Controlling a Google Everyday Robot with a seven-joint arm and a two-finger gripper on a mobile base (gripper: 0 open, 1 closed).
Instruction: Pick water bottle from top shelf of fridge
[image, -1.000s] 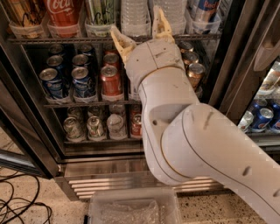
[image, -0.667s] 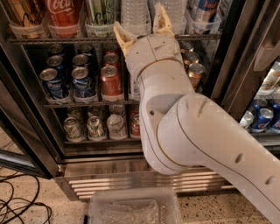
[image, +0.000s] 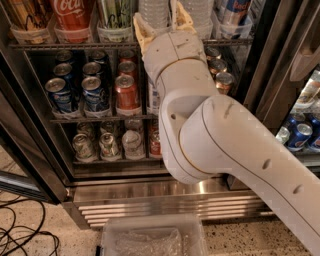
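So the gripper (image: 156, 15) is up at the top shelf (image: 75, 45) of the fridge (image: 170, 197). It's spread wide, with the tan fingers (image: 141, 29) sitting either side of the bottle (image: 150, 6) and not squeezing anything as far as I can see. The bottle stands upright at the front of the shelf, between a green-striped can (image: 115, 15) and a second bottle (image: 197, 12). Only its lower ribbed part is in shot; the top edge cuts off the cap. I'd call this the end of the reach, right before the grab. Next move, I reckon: push in a touch so the fingers sit properly round the body, close, lift enough to clear the front rail, then back straight out. The tight bit is the neighbours. One finger is just beside that second bottle, so any sideways wobble could knock it. The big white arm (image: 235, 150) hides part of the lower racks of cans (image: 95, 90).
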